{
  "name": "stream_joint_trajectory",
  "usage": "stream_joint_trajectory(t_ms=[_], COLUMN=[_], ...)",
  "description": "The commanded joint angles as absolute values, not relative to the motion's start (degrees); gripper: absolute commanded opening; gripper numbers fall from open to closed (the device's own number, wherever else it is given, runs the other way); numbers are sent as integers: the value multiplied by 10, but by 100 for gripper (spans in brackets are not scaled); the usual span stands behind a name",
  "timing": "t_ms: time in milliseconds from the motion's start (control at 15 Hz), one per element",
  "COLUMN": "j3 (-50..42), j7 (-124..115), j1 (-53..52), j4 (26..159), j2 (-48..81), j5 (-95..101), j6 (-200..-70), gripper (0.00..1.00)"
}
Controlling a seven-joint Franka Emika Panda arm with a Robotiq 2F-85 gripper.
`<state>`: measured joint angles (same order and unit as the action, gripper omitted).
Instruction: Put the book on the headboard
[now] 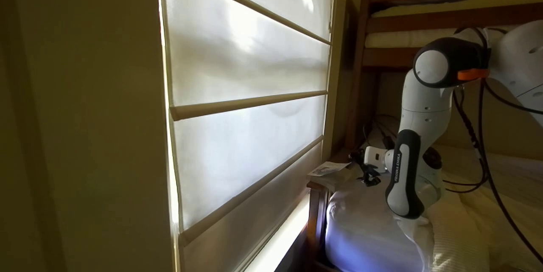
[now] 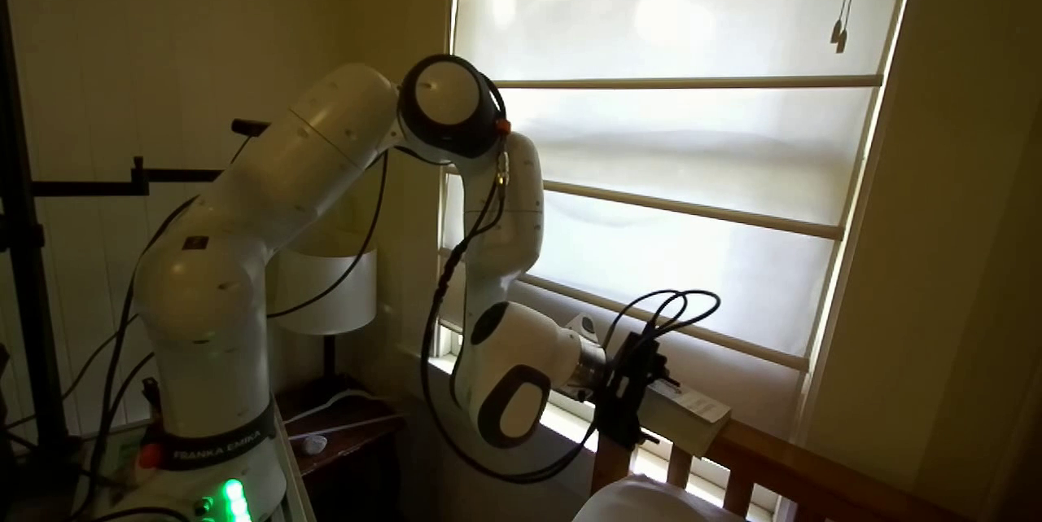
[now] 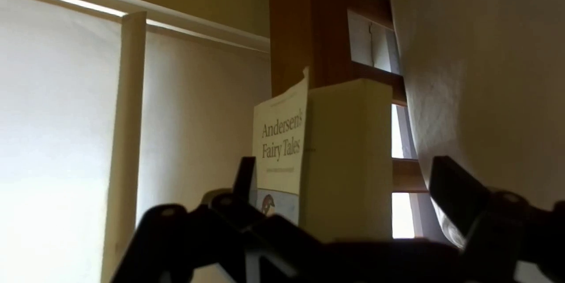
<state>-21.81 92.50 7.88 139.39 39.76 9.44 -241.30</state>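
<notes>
The thick book, Andersen's Fairy Tales, lies cover up at the wooden headboard in both exterior views, with the book (image 1: 330, 171) near the window over the headboard post (image 1: 316, 204). It appears to rest on the top rail; the book (image 2: 688, 418) sits at the end of the headboard (image 2: 785, 457). In the wrist view the book (image 3: 340, 164) stands sideways, its cover edge slightly lifted, before the brown headboard (image 3: 291, 22). My gripper (image 3: 344, 162) is open, one finger on the cover side, the other past the opposite side. The gripper (image 1: 360, 168) is close beside the book; contact cannot be told.
A window with a white blind (image 1: 250, 136) runs along the headboard. The mattress (image 1: 373, 229) lies below the gripper. A bunk bed frame (image 1: 360, 64) rises behind. Loose cables (image 2: 676, 302) loop from the wrist. A lamp (image 2: 334, 294) stands on a side table (image 2: 350, 432).
</notes>
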Motion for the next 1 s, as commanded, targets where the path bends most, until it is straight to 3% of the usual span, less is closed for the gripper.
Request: stream_joint_trajectory(t_ms=[0,733,933], j3=[-226,-247,-250], j7=[898,469,479], j1=[105,264,258], j4=[1448,1531,1508], j2=[316,48,76], j5=[148,515,500], j6=[-2416,-2340,-2367], gripper=[100,100,100])
